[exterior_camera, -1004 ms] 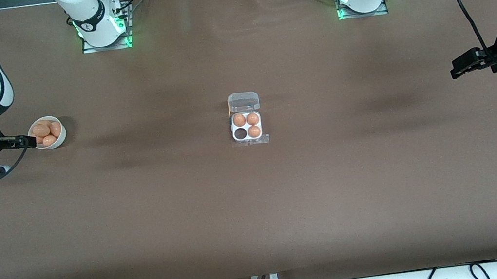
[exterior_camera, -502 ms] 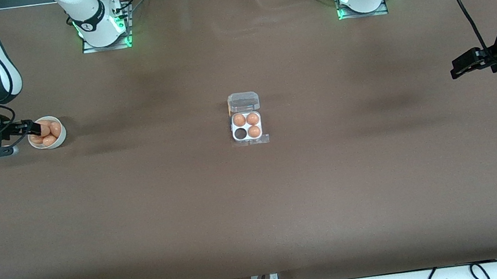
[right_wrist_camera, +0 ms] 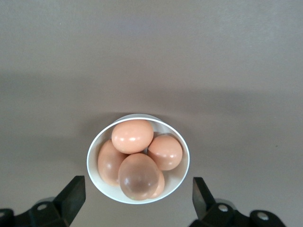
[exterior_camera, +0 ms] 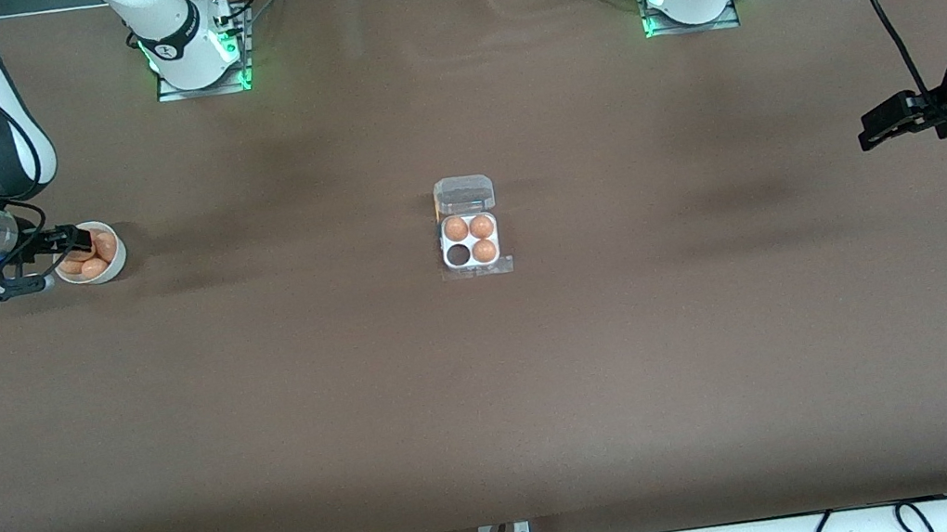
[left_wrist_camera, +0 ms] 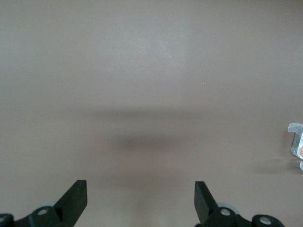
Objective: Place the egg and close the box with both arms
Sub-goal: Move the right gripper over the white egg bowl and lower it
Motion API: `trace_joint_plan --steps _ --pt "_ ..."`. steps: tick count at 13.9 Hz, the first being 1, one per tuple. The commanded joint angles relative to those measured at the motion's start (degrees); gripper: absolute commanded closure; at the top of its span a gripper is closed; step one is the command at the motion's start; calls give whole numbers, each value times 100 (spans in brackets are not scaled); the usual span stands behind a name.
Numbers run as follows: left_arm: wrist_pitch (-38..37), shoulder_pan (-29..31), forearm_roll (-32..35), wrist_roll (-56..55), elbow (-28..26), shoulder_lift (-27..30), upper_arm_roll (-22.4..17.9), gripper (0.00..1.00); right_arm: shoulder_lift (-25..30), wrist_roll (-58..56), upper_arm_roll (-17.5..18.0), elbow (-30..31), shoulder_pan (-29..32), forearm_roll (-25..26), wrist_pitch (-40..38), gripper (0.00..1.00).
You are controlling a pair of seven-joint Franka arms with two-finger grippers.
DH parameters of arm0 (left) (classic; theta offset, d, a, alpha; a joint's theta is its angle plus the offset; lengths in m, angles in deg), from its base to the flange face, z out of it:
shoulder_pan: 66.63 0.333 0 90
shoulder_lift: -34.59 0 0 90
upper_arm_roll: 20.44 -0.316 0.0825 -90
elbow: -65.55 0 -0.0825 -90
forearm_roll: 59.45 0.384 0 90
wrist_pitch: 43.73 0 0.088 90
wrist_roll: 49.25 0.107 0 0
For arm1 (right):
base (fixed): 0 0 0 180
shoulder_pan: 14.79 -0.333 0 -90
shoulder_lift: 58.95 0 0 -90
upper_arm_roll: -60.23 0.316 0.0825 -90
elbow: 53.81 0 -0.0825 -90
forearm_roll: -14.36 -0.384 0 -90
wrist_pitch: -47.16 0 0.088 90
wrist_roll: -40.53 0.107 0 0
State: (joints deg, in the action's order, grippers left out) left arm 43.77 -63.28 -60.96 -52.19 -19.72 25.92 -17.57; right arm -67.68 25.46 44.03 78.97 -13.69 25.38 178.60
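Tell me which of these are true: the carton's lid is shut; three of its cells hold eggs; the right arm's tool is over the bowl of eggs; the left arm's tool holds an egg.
1. The lid is shut. False: the box stands with its clear lid folded back.
2. Three cells hold eggs. True; one cell is bare.
3. The right tool is over the bowl, fingers open. True.
4. The left tool holds an egg. False: it waits open over bare table at its own end.
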Motion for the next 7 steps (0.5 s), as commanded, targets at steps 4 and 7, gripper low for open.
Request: trace_joint_plan --steps 4,7 --pt "-119 -1 143 118 142 -29 12 0 -260 -286 3 55 13 -144 66 0" --pt "-119 -1 143 118 142 -29 12 0 -313 -313 3 46 22 -310 49 5"
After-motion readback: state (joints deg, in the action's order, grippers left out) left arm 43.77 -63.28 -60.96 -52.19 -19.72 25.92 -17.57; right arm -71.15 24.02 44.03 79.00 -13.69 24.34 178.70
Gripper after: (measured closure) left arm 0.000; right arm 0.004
